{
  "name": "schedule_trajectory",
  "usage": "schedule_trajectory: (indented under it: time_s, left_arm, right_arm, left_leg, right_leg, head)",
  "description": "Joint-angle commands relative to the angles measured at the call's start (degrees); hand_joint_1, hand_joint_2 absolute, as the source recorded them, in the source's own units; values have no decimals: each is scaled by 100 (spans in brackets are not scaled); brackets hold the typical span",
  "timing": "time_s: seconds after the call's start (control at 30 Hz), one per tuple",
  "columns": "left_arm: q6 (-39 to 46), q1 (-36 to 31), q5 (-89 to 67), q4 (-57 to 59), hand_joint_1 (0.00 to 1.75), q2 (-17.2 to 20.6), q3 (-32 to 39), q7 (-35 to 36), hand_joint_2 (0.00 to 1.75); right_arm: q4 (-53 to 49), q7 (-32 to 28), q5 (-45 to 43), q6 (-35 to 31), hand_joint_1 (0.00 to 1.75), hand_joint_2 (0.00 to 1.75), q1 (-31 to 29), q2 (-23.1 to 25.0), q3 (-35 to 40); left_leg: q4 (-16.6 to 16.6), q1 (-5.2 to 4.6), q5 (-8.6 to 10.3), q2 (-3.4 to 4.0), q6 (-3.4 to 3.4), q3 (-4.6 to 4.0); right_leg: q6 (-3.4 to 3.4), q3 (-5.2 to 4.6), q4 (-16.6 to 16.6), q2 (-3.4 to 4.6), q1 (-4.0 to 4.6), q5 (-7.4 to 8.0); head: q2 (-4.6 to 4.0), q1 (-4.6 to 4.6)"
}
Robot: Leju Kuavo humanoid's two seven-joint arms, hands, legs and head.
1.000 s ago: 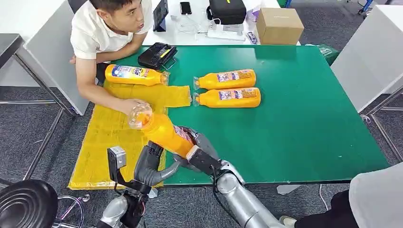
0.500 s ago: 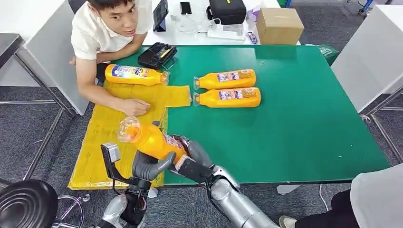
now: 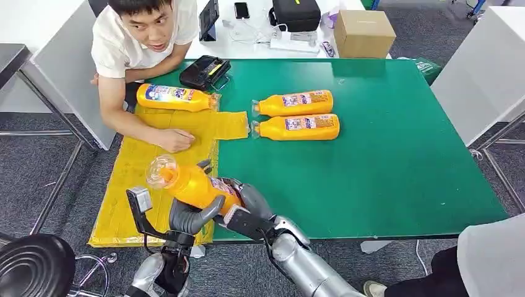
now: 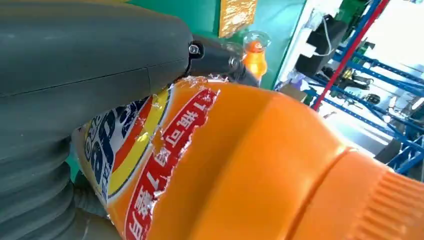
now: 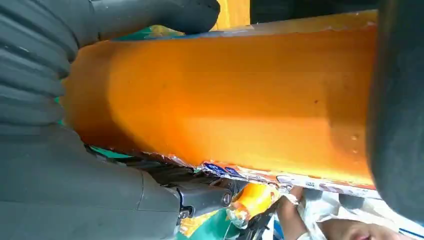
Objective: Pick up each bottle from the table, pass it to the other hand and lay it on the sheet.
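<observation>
Handover of 1 orange bottle [image 3: 189, 184] above the near edge of the green table [image 3: 384, 167], beside the yellow sheet [image 3: 133, 185]. The bottle is tilted, its clear cap end raised toward the sheet and its base toward the right arm.

Risk: both hands bear on the same smooth, rounded body, so a release by 1 hand before the other is firm would likely let the bottle slide and drop to the floor or table edge. A person's hand [image 3: 176, 140] rests on the sheet near the laydown area and could be struck.

The right hand [image 3: 244, 207] is clamped around the bottle's lower body. The left hand [image 3: 189, 216] curls under it, fingers touching; how firmly cannot be told. 2 bottles [image 3: 296, 115] remain on the table; 1 bottle [image 3: 176, 98] lies on the sheet.
</observation>
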Motion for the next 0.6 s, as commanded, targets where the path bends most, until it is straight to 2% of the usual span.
schedule_trajectory:
  time_s: [0.03, 0.3, 0.33, 0.5, 0.6]
  left_arm:
    - [-98, -265, 116, -50, 175, 91, -158, -143, 175]
    - [-95, -258, 119, -85, 175, 122, -81, -156, 175]
    - [-79, -250, 135, -96, 175, 118, -24, -183, 175]
    - [438, -191, -76, -228, 175, 210, 460, -265, 175]
    - [1226, -314, -765, 16, 175, 336, 848, -284, 175]
  right_arm:
    - [368, -153, -408, 473, 0, 175, 57, 75, 311]
    - [292, -154, -437, 509, 0, 175, 77, 50, 342]
    - [266, -156, -451, 511, 0, 0, 93, 45, 345]
    - [-37, -152, -405, 331, 0, 0, 307, -20, 417]
    - [-274, -88, -221, -9, 0, 0, 438, -118, 494]
  left_leg:
    - [-7, -2, 0, -8, -1, 16]
    - [-6, -3, 1, -6, -1, 12]
    - [-4, -1, 1, -6, -1, 9]
    - [-6, 0, 0, -2, -2, 10]
    - [-12, 0, 0, 1, -4, 20]
  right_leg:
    - [-4, 18, -4, -19, 0, -5]
    - [-4, 14, -2, -17, -2, -3]
    - [-4, 10, -2, -15, 0, -2]
    - [-4, 11, -4, -11, 2, -2]
    - [-7, 19, -8, -11, 2, -3]
  head:
    - [0, 2]
    - [0, 0]
    - [0, 2]
    - [0, 0]
    - [0, 2]
